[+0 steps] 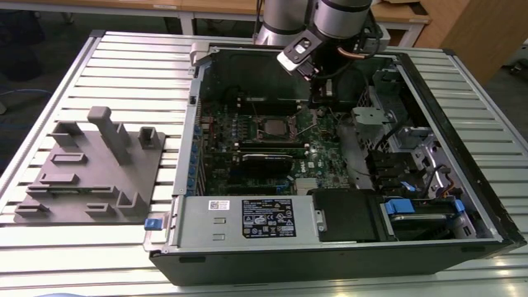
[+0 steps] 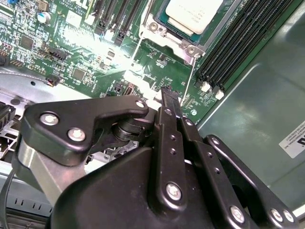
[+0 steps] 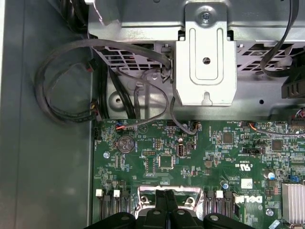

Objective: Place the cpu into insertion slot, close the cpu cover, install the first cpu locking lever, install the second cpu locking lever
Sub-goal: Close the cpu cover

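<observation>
Cpu (image 2: 193, 13) sat in insertion slot (image 1: 271, 137), cpu cover (image 2: 171, 38) looked down over it. Gripper (image 2: 167, 95) closed up, gripping nothing (prob. for pushing), tip just beside slot by an upright locking lever (image 2: 189, 74).

cpu (image 2: 193, 14) — cut off (by edge).

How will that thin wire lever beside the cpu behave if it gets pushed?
The wire lever looks thin and long, so it would probably flex springily. Its smooth metal may slip off the narrow tip of the gripper. It seems anchored beside the cpu, so it likely swings rather than lifts free.
</observation>
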{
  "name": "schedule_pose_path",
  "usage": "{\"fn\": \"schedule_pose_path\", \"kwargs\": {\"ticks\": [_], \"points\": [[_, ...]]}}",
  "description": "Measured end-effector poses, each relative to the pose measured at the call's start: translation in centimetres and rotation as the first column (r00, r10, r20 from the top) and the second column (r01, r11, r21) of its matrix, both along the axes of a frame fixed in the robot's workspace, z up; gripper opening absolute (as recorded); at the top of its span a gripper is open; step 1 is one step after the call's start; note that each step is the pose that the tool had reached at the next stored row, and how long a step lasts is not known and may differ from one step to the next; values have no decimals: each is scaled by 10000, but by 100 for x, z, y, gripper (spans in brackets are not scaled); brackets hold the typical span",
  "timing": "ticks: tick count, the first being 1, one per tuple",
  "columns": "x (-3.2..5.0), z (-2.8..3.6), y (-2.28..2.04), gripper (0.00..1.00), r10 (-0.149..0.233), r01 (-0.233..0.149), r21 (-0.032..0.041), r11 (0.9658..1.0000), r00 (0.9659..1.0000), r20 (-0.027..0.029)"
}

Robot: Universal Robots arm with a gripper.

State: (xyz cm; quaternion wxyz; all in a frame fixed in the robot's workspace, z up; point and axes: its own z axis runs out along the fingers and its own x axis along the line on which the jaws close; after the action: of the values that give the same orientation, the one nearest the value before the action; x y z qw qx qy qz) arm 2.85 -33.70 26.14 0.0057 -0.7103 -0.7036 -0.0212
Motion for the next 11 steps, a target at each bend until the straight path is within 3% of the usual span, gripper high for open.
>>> {"fn": "schedule_pose_path", "kwargs": {"ticks": [11], "points": [[41, -14, 2, 11, 0, 0, -2, 10000, 10000, 0]]}}
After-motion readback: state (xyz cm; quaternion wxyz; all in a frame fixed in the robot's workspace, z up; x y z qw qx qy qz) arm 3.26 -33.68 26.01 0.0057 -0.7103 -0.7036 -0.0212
